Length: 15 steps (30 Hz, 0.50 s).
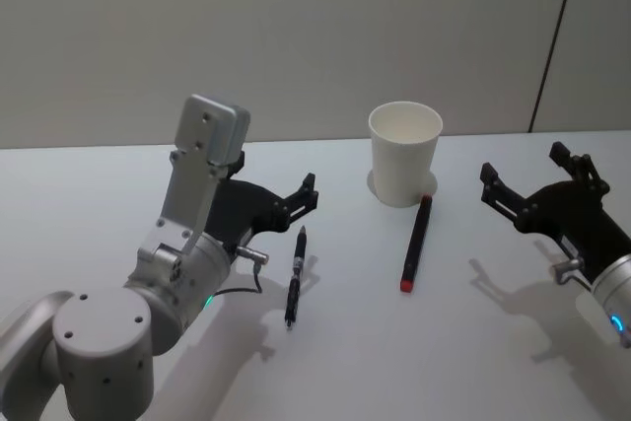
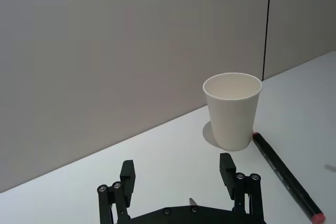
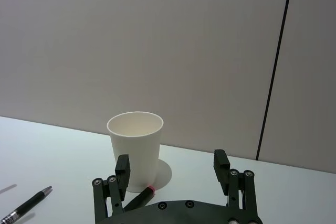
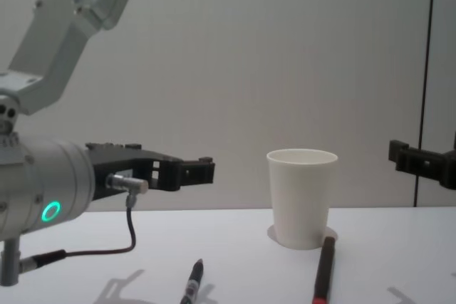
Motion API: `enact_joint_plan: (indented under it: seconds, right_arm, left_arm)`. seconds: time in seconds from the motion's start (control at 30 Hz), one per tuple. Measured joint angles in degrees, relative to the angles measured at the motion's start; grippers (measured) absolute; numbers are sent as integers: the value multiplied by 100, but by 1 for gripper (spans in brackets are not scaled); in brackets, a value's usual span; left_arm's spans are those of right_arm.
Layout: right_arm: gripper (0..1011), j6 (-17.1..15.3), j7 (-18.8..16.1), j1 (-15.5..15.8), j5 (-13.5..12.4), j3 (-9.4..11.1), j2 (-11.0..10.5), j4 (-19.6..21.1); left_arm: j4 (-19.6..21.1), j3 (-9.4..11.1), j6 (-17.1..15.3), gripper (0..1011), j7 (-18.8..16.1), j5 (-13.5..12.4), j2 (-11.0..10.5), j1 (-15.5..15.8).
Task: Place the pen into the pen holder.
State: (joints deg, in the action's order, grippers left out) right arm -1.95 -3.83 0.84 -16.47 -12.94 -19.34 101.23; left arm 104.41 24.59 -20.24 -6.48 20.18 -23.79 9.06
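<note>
The pen holder, a white paper cup, stands upright at the table's back centre. A dark pen with a red end lies just in front of it, its far tip close to the cup's base. A second black pen lies further left. My left gripper hovers open above the table behind the black pen, pointing toward the cup. At the right, my right gripper is open too and faces the cup. Neither gripper holds anything.
A plain wall runs behind the table's back edge. The white tabletop is bare in front of the pens. A cable hangs under my left wrist.
</note>
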Motion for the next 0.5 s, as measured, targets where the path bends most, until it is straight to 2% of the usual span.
enact_joint_plan:
  seconds: [0.2,0.5]
  right_arm:
    - [1001,0,0,0,0,0,0,0]
    - [1002,0,0,0,0,0,0,0]
  left_arm:
    - [28,4,-430,1001,105,46,98,83]
    - [-132,40,-721,1001,240,-15,225,182]
